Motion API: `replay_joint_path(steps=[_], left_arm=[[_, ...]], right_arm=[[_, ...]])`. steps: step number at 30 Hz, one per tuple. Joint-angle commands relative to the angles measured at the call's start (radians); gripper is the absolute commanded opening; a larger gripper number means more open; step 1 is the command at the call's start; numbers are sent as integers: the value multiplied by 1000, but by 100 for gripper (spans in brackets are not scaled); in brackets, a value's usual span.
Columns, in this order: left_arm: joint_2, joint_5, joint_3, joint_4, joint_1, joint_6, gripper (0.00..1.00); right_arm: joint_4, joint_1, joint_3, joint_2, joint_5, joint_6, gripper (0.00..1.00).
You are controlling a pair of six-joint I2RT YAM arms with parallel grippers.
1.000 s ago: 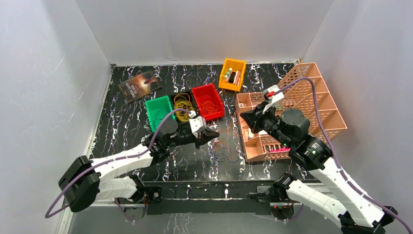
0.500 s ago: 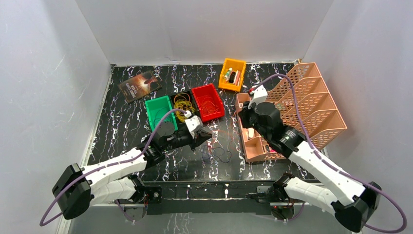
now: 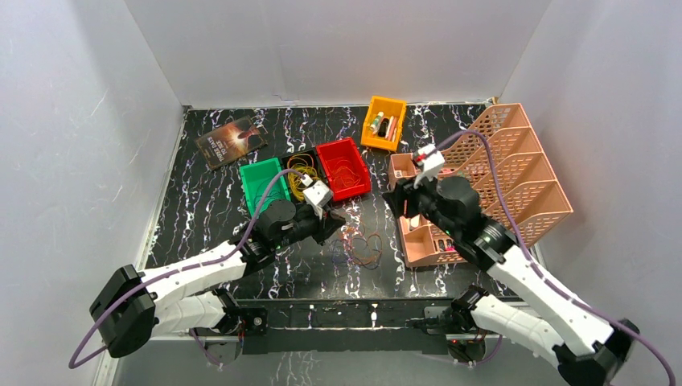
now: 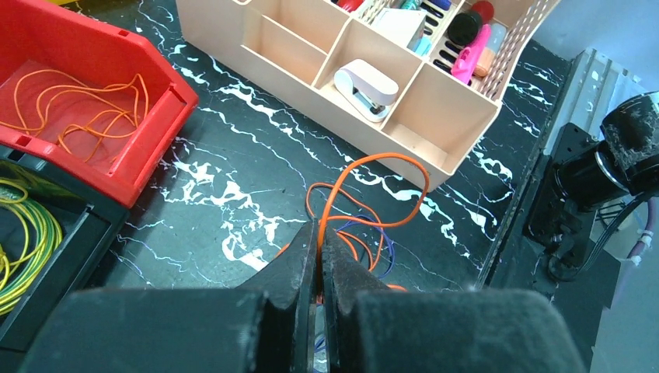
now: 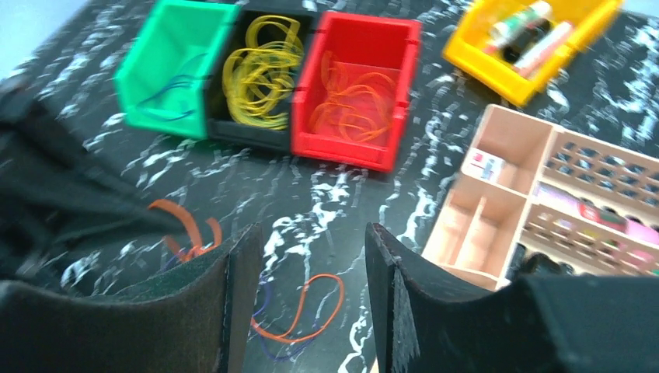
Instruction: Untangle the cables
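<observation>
The cables [image 3: 362,246] form a small, loose tangle of very thin orange and dark blue loops on the black marbled table [image 3: 201,217]; most strands lie flat; one orange loop [image 4: 379,156] arches upward, its ends pinched in the closed left gripper [image 4: 320,233]; another orange loop [image 5: 299,311] lies flat nearby.

Robotics lab test cell: plain white panel walls [image 3: 338,48] enclose a black marble-patterned table [image 3: 201,201]; a white left arm [image 3: 185,277] and right arm [image 3: 531,281] are bolted to a rail [image 3: 354,314] at its near edge, with a red bin [image 3: 331,149] and peach organiser [image 3: 531,177] on top.
</observation>
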Motion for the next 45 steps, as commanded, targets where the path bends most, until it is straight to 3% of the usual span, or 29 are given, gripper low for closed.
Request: replay_joint_path(steps=[1,7,11,28,39,45], left_arm=[[-19,-23,35,30,3,-26,0],[22,-35,89,-14,4,-26,0],[33,-104,98,-29,4,-44,0],[88,-126,159,-77,4,-76,0],[80,-114,177,-96,3,-121,0],[82,-90,185,-101,4,-135,0]], right_arm=[[81,-2,-94,-119,-306,-57,57],[293,-1,-219,-92,-649,32,52],[397,13,-262,-28,-736,62,50],[525,62,-276,100,-637,-39,50],[802,89,-329,242,-570,6,52],[947,108,-352,313,-494,40,47]])
